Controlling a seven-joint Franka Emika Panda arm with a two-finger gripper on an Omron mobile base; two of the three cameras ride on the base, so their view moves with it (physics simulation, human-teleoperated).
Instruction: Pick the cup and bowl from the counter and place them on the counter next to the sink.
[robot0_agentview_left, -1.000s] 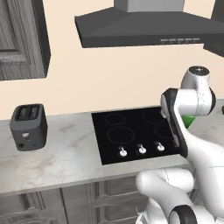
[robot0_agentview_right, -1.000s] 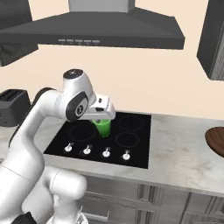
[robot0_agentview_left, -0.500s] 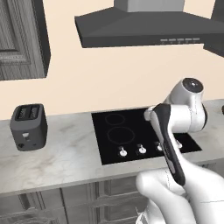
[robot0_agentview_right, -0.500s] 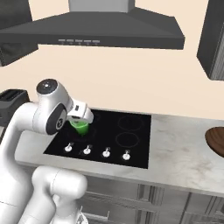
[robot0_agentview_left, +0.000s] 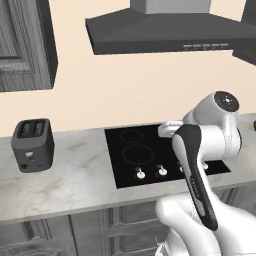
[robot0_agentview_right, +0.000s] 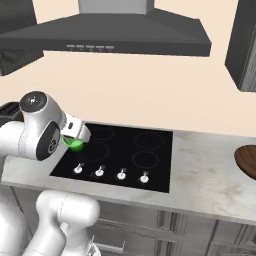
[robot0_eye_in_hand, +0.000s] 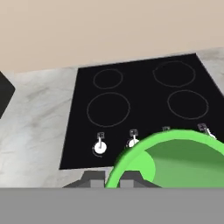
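Gripper (robot0_agentview_right: 76, 141) closed on green cup (robot0_agentview_right: 75, 145), held above cooktop (robot0_agentview_right: 125, 155) left side. Bowl (robot0_agentview_right: 247, 161) on counter (robot0_agentview_right: 210, 172), far right.

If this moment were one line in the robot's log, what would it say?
phase: carrying | gripper: shut on small bright green cup | position: above black glass cooktop | dark brown wooden bowl: on marbled counter

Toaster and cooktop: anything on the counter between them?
Nothing. In the left base view the counter is bare marble between the toaster and the cooktop.
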